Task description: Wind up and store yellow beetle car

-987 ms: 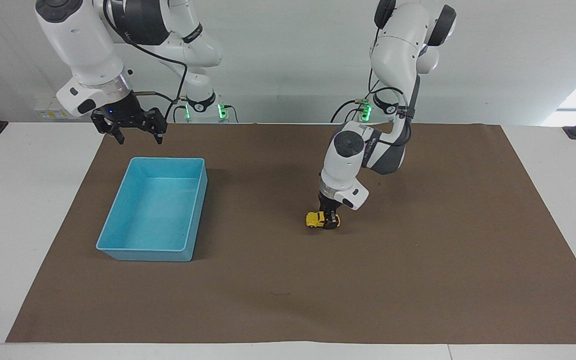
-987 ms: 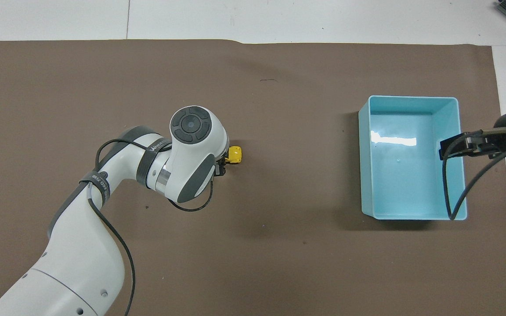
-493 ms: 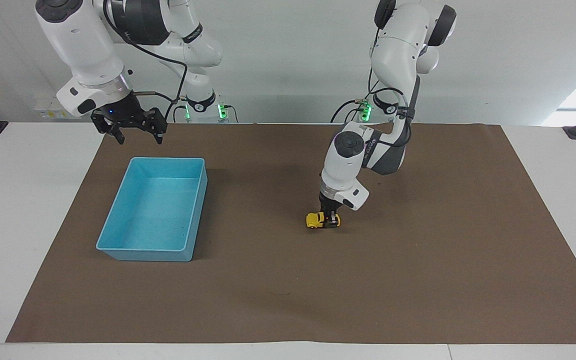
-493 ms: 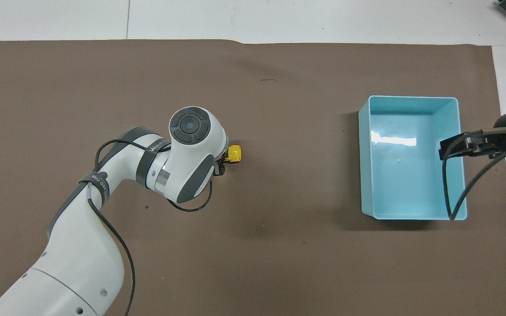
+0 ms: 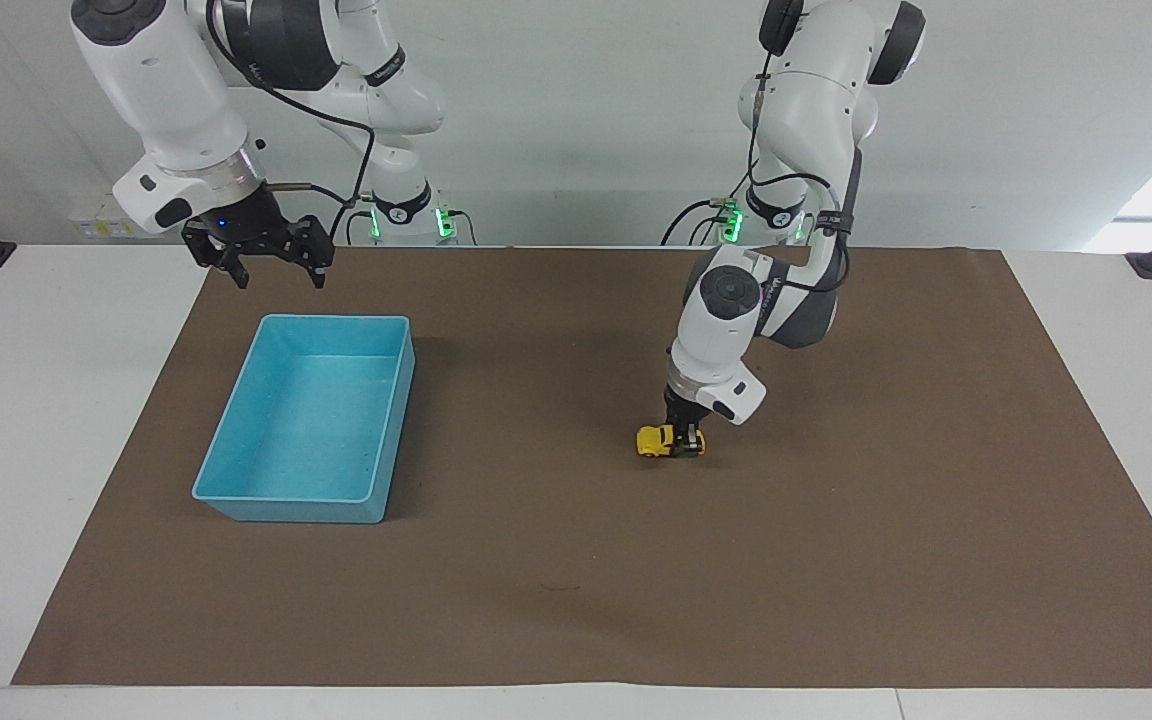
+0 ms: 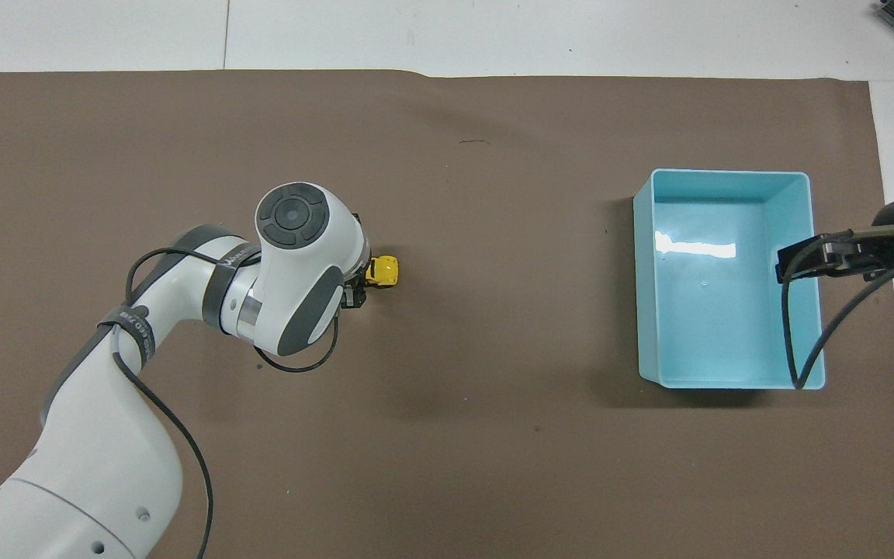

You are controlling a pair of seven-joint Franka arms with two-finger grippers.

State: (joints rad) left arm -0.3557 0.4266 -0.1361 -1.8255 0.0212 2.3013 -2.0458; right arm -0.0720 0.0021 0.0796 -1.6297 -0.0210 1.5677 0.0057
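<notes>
The yellow beetle car (image 5: 654, 440) (image 6: 382, 270) rests on the brown mat near the middle of the table. My left gripper (image 5: 685, 440) (image 6: 360, 281) is down at mat level, shut on the car's rear end; only the car's front half pokes out past the fingers. The left wrist hides most of the grip in the overhead view. My right gripper (image 5: 272, 262) hangs open in the air over the blue bin, holding nothing.
An empty blue bin (image 5: 236, 420) (image 6: 649, 310) stands on the mat toward the right arm's end of the table. The brown mat (image 5: 836, 560) covers most of the white table.
The left gripper has dragged the car along the mat toward the left arm's end of the table, away from the bin. The right arm has not moved.
</notes>
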